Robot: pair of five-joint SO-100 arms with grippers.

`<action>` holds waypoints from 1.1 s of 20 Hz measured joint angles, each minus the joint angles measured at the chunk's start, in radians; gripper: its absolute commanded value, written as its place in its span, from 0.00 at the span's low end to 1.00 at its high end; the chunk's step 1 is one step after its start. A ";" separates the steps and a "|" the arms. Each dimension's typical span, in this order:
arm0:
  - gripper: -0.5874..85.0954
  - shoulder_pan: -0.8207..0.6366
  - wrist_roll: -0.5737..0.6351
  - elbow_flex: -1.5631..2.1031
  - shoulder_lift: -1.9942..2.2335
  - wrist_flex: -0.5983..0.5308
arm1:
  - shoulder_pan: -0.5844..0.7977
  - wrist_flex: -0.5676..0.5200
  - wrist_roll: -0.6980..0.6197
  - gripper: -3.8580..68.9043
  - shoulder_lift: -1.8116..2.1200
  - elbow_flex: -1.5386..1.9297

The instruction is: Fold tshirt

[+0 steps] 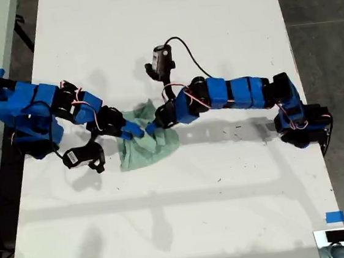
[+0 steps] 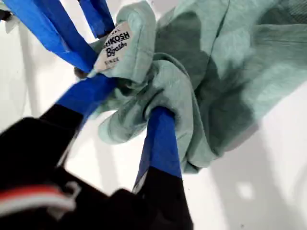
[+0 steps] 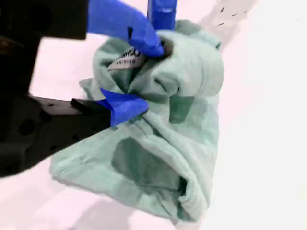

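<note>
My first end effector (image 2: 132,98) is opening around the tshirt (image 1: 149,145): its two blue jaws are standing a little apart with a thick wad of pale green cloth between them, one jaw pushing up into a fold. My second end effector (image 3: 144,76) is also opening, its jaws apart around the bunched part by the neck, where the sewn-in label (image 2: 114,48) is showing. In the exterior view the two blue arms are reaching in from the view's left and right and meeting at the upper edge of the garment, their tips nearly touching; I am not judging from the wrist views which arm is which.

The tshirt is lying near the middle of the white tabletop (image 1: 200,224), between the arms, as a crumpled heap and not as a flat shape. No sleeve, hem or clean fold line is showing, and the cloth is twisting and overlapping on itself. I am judging the task as being at an early stage: nothing that reads as a finished fold is appearing, and spreading the garment flat, then making every fold, is looking like work left to do.

No container is appearing in any view, so nothing is sitting in one
</note>
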 measured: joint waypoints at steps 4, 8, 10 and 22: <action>0.39 -0.167 -0.011 0.272 0.382 -0.018 | 0.114 -0.008 -0.018 0.43 0.000 0.000; 0.36 -0.353 0.063 0.502 0.862 0.038 | 0.209 0.041 -0.055 0.39 0.011 0.041; 0.36 -0.371 0.071 0.578 1.045 0.064 | 0.233 0.071 -0.057 0.37 0.012 0.043; 0.01 -0.383 0.080 0.795 1.367 0.209 | 0.299 0.207 -0.095 0.05 0.462 0.506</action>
